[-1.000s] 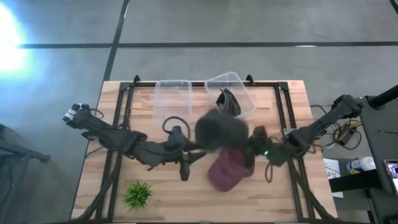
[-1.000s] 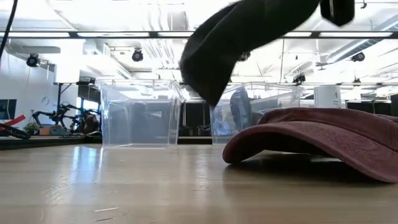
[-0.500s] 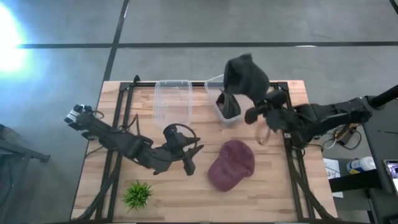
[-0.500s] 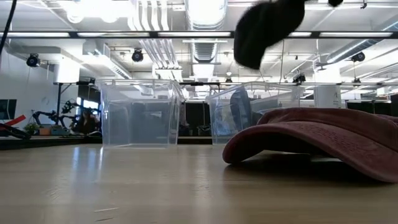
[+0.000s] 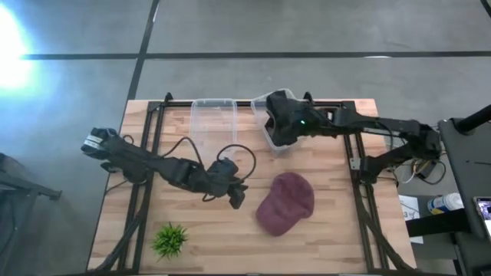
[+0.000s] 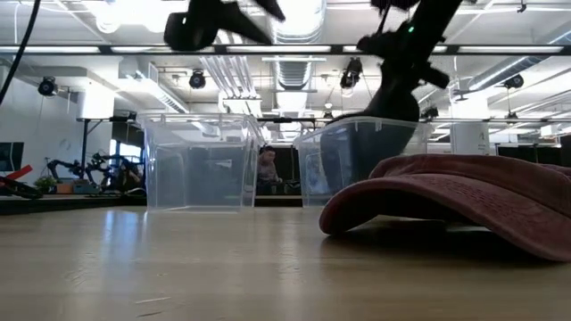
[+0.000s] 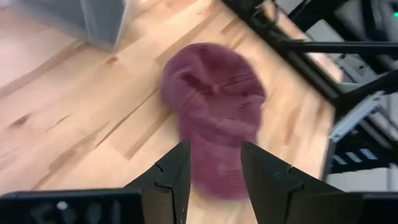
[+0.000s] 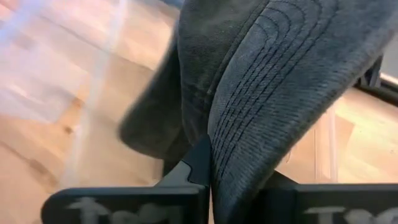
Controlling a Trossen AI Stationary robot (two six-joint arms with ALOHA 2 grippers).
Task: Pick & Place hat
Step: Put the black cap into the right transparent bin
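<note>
The right end effector (image 5: 281,121) is over the right clear bin (image 5: 268,136) at the far side of the bench (image 5: 322,245). Its fingers are closed on the brim of a dark grey hat (image 8: 273,81), held low in the bin, probably so the hat falls inside when released. The maroon hat (image 5: 285,202) lies flat on the bench, near side, right of centre. The left end effector (image 7: 214,180) hovers just left of it with fingers apart, aimed at it, seemingly ready for the next pick.
</note>
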